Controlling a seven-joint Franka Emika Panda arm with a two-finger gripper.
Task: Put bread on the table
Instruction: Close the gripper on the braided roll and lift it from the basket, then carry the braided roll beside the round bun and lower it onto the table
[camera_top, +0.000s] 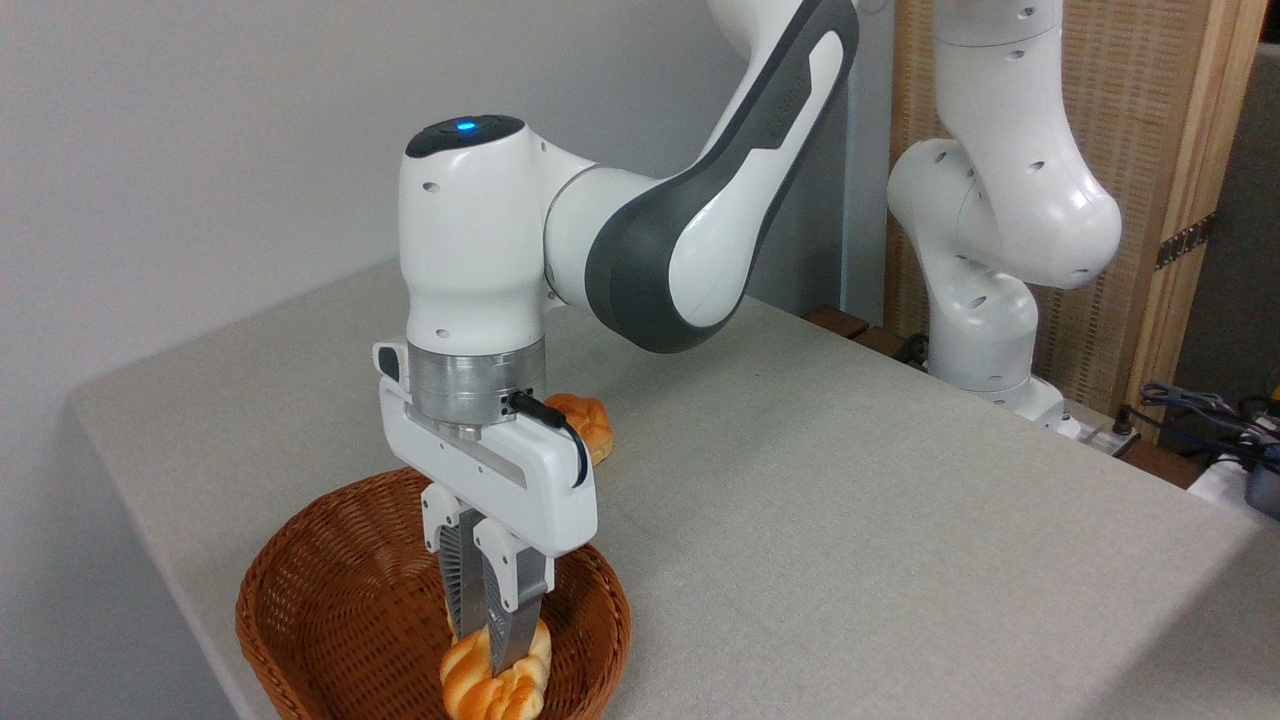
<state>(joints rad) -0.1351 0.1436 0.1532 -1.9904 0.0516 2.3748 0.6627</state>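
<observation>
Gripper (492, 640) clenched around the bread (497, 680) at lower centre of the frame, inside the basket (330, 600). Lift straight up to clear the rim, carry right over bare table (850, 500), away from the bun (585, 420), lower gently, then release.

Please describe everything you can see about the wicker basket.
The wicker basket is brown, woven, round and shallow, with a thicker rim. It stands upright at the near left edge of the table. Inside, by its right wall, lies the braided bread, which the end effector grips from above.
</observation>
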